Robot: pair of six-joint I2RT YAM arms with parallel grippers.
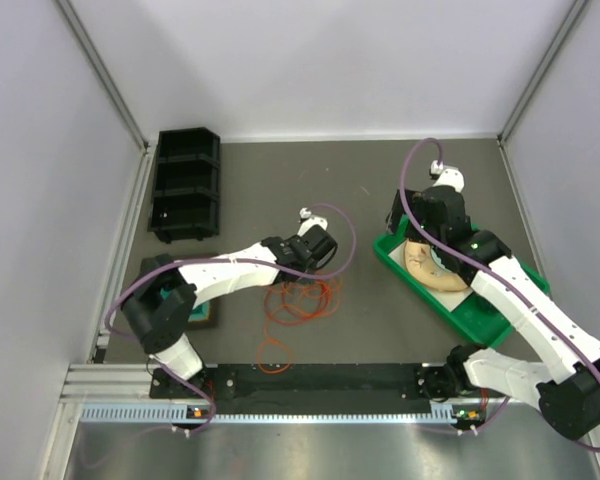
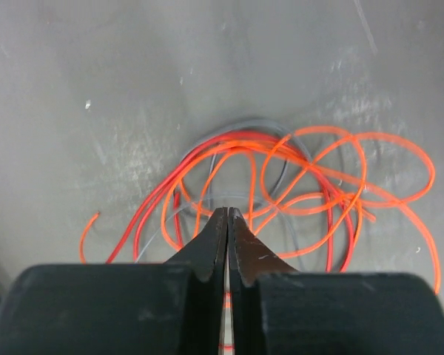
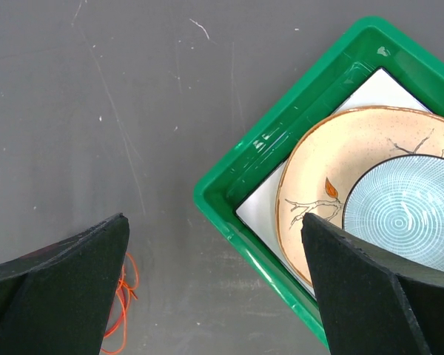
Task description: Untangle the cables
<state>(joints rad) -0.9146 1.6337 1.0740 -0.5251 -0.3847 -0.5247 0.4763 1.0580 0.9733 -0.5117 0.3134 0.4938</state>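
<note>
The cables (image 1: 302, 301) lie as a loose tangle of orange-red loops with a thin grey strand on the grey table, in front of the left arm. A small orange loop (image 1: 275, 356) joined to the tangle rests nearer the base rail. From the left wrist the tangle (image 2: 311, 185) spreads around and beyond the fingertips. My left gripper (image 2: 228, 211) is down in the tangle, jaws pressed together, with orange strands meeting its tips. My right gripper (image 3: 214, 222) hovers wide open and holds nothing, above the corner of the green tray (image 3: 229, 185), well right of the cables. A bit of orange cable (image 3: 122, 296) peeks past its left finger.
The green tray (image 1: 480, 312) at the right holds a beige plate (image 3: 318, 155) and a blue patterned bowl (image 3: 407, 214). A black stacked bin (image 1: 187, 185) stands at the back left. A brown-edged box with a teal inside lies partly under the left arm.
</note>
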